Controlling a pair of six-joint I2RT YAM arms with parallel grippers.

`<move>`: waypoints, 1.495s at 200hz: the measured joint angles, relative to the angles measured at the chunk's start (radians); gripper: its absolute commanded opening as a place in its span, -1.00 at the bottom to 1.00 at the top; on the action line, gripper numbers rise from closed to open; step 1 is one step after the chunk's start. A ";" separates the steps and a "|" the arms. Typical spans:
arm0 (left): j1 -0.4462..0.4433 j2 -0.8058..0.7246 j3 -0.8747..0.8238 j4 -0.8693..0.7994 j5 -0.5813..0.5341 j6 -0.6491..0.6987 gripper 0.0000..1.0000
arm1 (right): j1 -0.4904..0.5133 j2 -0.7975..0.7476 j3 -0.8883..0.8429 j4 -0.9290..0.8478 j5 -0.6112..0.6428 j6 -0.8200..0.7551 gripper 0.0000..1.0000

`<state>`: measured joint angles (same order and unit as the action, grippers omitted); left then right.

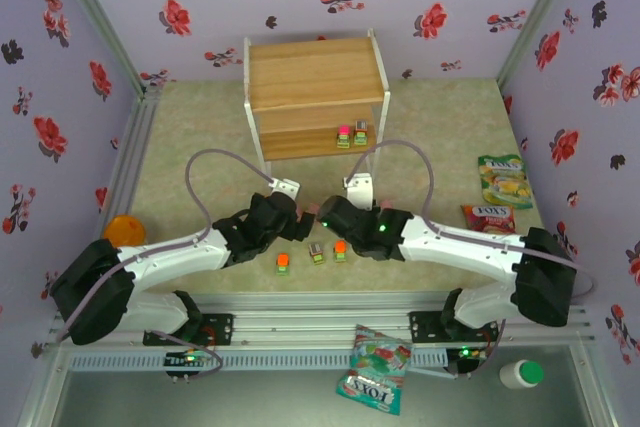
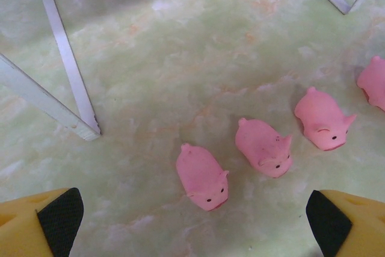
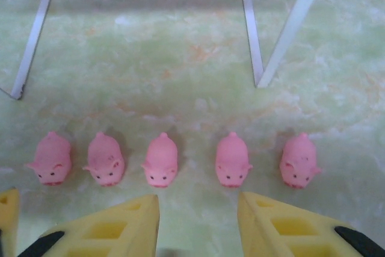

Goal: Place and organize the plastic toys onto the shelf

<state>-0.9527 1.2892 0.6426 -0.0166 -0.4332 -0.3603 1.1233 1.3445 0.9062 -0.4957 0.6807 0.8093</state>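
Left tool (image 2: 192,227) and right tool (image 3: 198,209) both spread, holding nothing, over five pink pigs (image 3: 161,161) in a row mid-width on the worktop (image 1: 200,127), just before the shelf (image 1: 315,72) legs. Pigs look light, soft, rounded; may squirt out. Pinch flanks mid-body, gently.

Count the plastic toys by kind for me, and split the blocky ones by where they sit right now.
Pink pigs: 5
Blocky pieces on the table: 3
Blocky pieces on the shelf, lower board: 2
Total: 10
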 measured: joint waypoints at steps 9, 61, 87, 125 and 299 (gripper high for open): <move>0.002 0.000 0.000 0.000 0.000 0.000 0.99 | 0.011 -0.001 -0.014 -0.001 0.000 0.016 -0.20; 0.008 0.000 0.000 0.000 0.000 0.000 0.99 | 0.087 0.000 -0.084 0.005 -0.019 0.121 -0.17; 0.010 0.000 0.000 0.000 0.000 0.000 0.99 | 0.117 0.027 -0.096 0.016 -0.031 0.168 -0.13; 0.010 0.000 0.000 0.000 0.000 0.000 0.99 | 0.161 0.085 -0.096 0.037 -0.048 0.216 -0.08; 0.010 0.000 0.000 -0.007 0.000 0.000 0.99 | 0.211 0.188 -0.143 0.109 -0.100 0.352 -0.04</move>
<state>-0.9424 1.2892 0.6426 -0.0235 -0.4328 -0.3603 1.3338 1.5322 0.7635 -0.3862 0.5808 1.1614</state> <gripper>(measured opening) 0.997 0.485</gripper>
